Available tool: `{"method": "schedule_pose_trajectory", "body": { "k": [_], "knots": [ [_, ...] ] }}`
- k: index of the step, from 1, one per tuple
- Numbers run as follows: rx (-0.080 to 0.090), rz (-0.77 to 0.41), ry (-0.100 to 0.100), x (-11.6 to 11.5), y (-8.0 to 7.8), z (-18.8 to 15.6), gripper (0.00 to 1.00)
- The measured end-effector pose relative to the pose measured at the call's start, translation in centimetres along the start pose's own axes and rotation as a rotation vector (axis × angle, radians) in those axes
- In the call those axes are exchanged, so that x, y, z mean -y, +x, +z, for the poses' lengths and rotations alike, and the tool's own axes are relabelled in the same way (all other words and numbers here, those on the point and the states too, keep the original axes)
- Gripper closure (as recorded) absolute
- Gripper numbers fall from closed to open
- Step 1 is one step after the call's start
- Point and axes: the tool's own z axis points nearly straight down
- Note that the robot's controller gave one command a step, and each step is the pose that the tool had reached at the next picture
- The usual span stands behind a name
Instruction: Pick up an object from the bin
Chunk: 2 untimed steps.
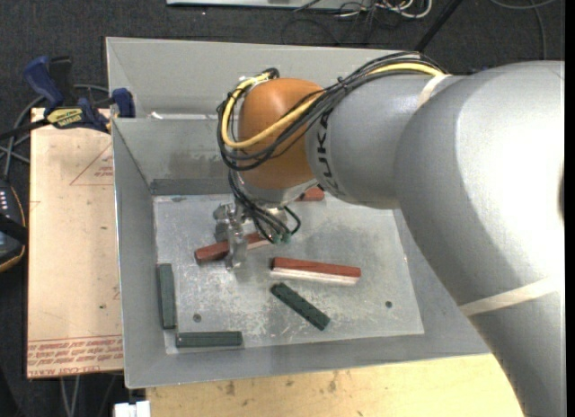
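Low over the bin floor, the pincer meets a flat reddish-brown bar; apart or together, unclear.

Grey arm, orange wrist cover, yellow-black cables

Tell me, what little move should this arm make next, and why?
Probably a short, careful drop straight down. The jaws stand over the middle of the reddish-brown bar lying flat near the middle of the bin, apart from the red-and-white bar, so nothing crowds it. Whether they already touch it I cannot tell.
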Motion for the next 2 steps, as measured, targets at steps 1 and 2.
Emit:
{"method": "schedule_pose_trajectory", "body": {
  "k": [1, 2],
  "knots": [
    [0.009, -0.243, 0.001, -0.9, -0.7, -10.6, 1.0],
    [0.011, -0.242, 0.001, -0.7, -0.7, -18.2, 1.0]
  ]
}}
